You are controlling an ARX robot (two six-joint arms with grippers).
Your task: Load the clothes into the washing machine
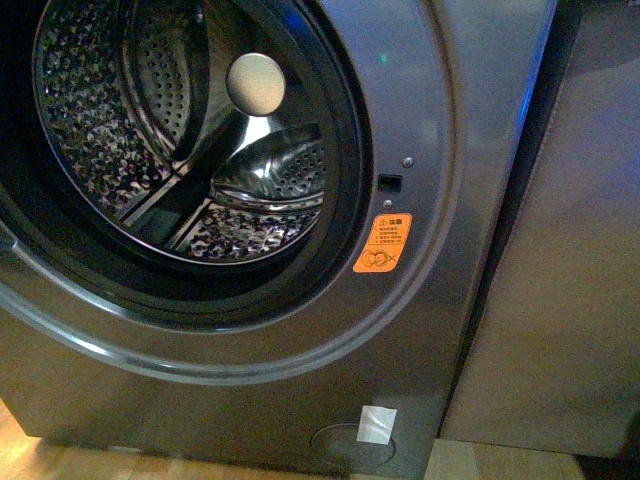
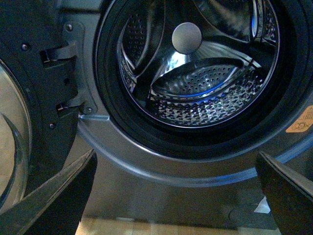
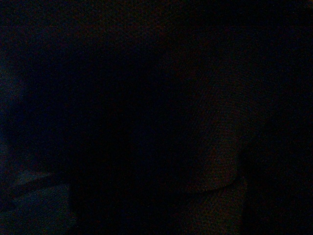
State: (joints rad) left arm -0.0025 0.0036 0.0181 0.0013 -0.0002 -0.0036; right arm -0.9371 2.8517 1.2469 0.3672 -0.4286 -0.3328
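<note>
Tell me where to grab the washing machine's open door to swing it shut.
Grip the door's dark rim around the bulging glass, away from the hinges beside the porthole, pinching across its edge from the inner face. The glass looks too smooth and domed to hold; any handle is out of view.

The washing machine (image 1: 480,150) has a smooth, satin grey front with a soft sheen. Its drum (image 1: 100,130) is glossy perforated steel, mirror-bright. The seal (image 1: 350,130) looks like matt black rubber. A smooth orange sticker (image 1: 383,243). The floor (image 1: 80,462) is pale wood.
</note>
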